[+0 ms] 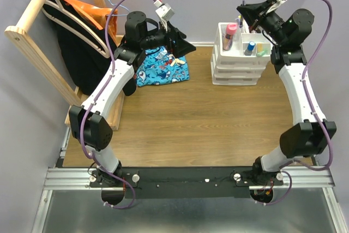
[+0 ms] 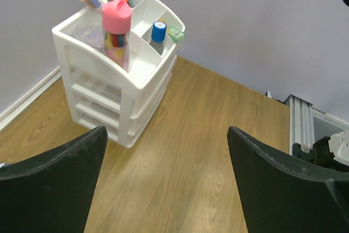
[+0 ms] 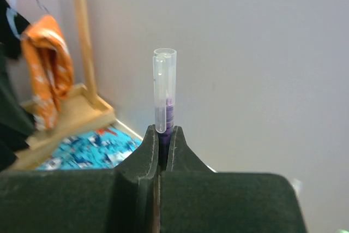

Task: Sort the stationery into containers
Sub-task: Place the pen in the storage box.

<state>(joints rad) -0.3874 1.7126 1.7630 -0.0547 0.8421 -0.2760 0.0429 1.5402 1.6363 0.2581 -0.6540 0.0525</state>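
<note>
Left gripper (image 2: 166, 130): fingers wide apart, empty, above blue patterned cloth (image 1: 158, 68) at 11 o'clock.
Right gripper (image 3: 163, 135): pinching purple pen (image 3: 164, 88), high above white organiser (image 1: 234, 72) at 1 o'clock.

Right claw (image 3: 163, 133) hides the middle of the purple pen (image 3: 165, 88)

The brown wooden tabletop (image 1: 180, 118) carries a white plastic drawer organiser (image 1: 235, 73) at one o'clock and a blue patterned cloth (image 1: 158, 72) (rumpled) at eleven.

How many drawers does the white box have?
3. They are stacked in the white organiser beneath its open compartments: top drawer, middle drawer, bottom drawer. None seem hidden.
</note>
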